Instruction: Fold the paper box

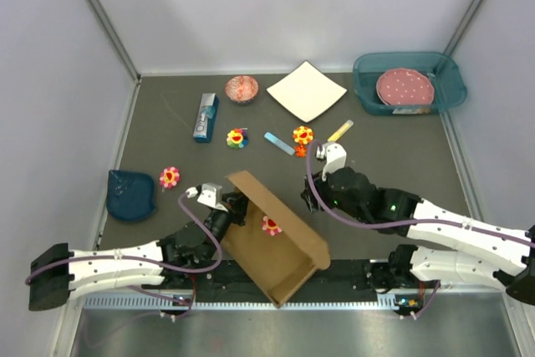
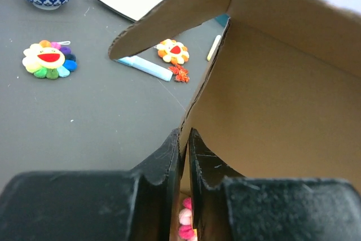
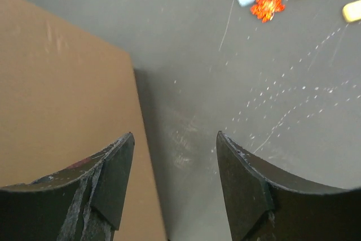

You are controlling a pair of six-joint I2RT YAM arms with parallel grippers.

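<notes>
The paper box (image 1: 280,244) is brown cardboard, half raised at the table's near middle, with a pink flower toy (image 1: 272,225) lying inside. My left gripper (image 1: 227,206) sits at its left wall. In the left wrist view its jaws (image 2: 184,134) are all but shut, a thin slit apart, with the upright cardboard wall (image 2: 271,100) running between them. My right gripper (image 1: 316,198) hangs open just right of the box. Its left finger (image 3: 115,167) is over the cardboard panel (image 3: 56,94) and its right finger (image 3: 240,173) is over bare table, with nothing between them.
A white square sheet (image 1: 306,91), a patterned bowl (image 1: 242,88) and a teal bin (image 1: 368,94) holding a pink plate stand at the back. Flower toys (image 1: 237,137), a blue stick (image 1: 279,143), a blue carton (image 1: 206,117) and a blue pouch (image 1: 131,194) are scattered around.
</notes>
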